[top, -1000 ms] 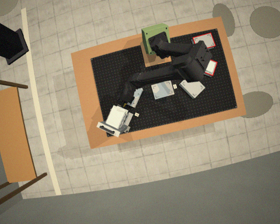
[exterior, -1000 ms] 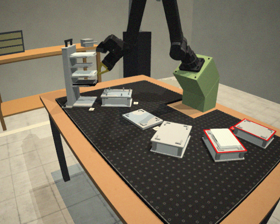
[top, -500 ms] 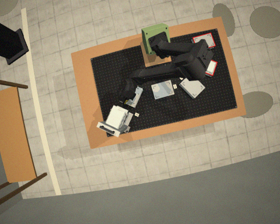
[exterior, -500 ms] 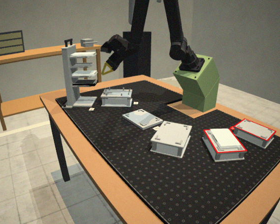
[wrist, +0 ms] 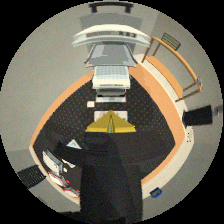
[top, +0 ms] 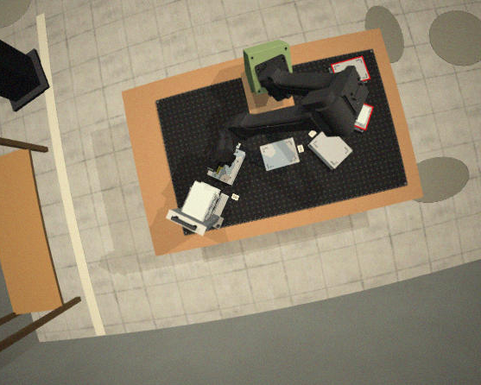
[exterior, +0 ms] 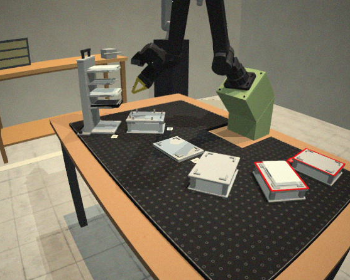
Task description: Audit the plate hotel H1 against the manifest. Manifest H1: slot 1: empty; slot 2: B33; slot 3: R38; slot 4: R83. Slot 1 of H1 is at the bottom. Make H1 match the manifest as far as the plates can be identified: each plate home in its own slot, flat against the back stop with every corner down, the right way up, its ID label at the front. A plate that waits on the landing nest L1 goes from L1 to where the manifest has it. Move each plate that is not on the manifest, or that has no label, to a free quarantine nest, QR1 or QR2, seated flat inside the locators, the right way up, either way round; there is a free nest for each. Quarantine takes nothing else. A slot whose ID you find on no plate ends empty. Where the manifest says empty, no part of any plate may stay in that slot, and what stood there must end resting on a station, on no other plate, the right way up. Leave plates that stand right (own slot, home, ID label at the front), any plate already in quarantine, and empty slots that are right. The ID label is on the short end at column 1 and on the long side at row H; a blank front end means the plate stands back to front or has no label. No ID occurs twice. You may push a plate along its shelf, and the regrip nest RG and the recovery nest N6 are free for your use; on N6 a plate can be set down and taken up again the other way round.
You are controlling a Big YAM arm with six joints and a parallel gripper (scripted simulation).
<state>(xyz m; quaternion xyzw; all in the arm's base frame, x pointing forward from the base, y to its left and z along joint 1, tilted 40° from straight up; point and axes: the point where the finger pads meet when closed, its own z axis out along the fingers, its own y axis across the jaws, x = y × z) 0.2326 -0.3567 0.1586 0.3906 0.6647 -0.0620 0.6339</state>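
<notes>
The plate hotel H1 [top: 186,220] [exterior: 85,94] [wrist: 107,7] stands at the mat's left end. A white plate [exterior: 103,67] [wrist: 110,39] [top: 199,200] lies in its top slot; its front label is too blurred to read. The slot below it looks bare. Another white plate [exterior: 105,91] [wrist: 111,76] lies in the second slot from the bottom, and something dark and flat [exterior: 105,102] sits in the lowest slot. My gripper [top: 218,169] [exterior: 138,86] [wrist: 110,112] is shut and holds nothing. It hangs in front of the hotel at mid height, above a grey nest with pins [exterior: 145,122] [top: 231,170].
A flat grey nest [top: 279,154] [exterior: 178,148] and a raised grey nest [top: 330,148] [exterior: 215,172] sit mid-mat. One red-rimmed quarantine nest [exterior: 281,191] holds a white plate [top: 364,116] [exterior: 280,172]; the other nest [top: 351,66] [exterior: 318,161] is bare. The green arm base [exterior: 249,103] stands behind.
</notes>
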